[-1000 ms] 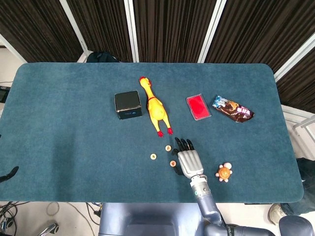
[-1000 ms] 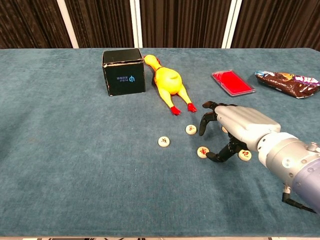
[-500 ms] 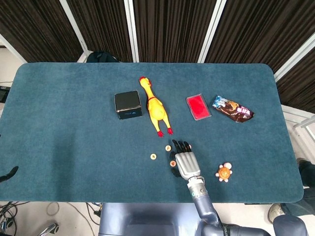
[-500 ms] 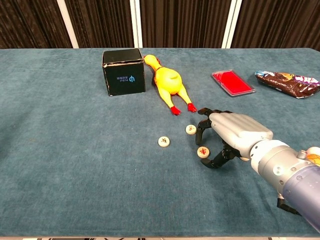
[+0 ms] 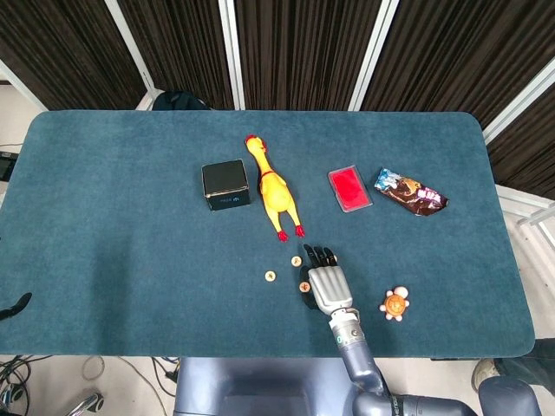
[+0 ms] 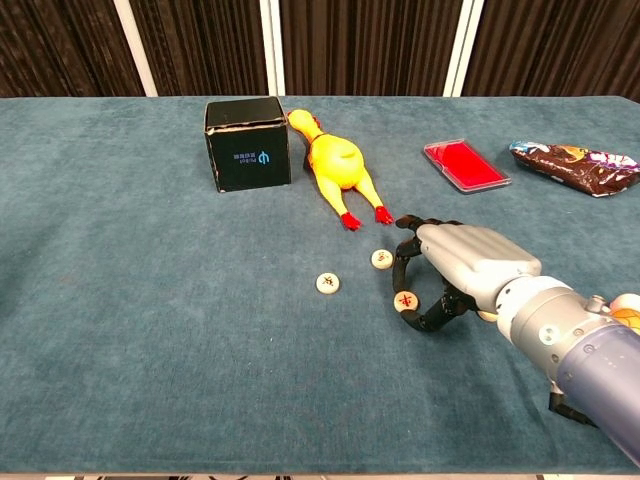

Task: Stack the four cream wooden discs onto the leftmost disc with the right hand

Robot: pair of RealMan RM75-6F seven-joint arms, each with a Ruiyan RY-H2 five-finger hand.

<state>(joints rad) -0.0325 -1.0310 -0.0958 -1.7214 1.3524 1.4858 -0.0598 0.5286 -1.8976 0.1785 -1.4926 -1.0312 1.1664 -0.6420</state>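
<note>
The cream disc marked in red (image 6: 405,302) lies on the bench (image 6: 150,330) beside the palm of the right hand (image 6: 455,270), with fingers (image 6: 402,262) arched down on its far side and the thumb curling in from the near side, both seemingly at its rim; it looks like a pinch being made, but whether the disc is actually gripped I cannot tell. So the step in hand seems to be the first pick-up: nothing is stacked yet. Next, the hand needs to lift this disc and carry it to its left, onto the leftmost disc (image 6: 327,283), passing the middle disc (image 6: 381,259) that sits just beyond its fingertips. The chest view shows the finger arch and the red-marked disc beneath; from the head view most of that disc shows beside the palm, and a fourth disc is not clearly visible in either.
</note>
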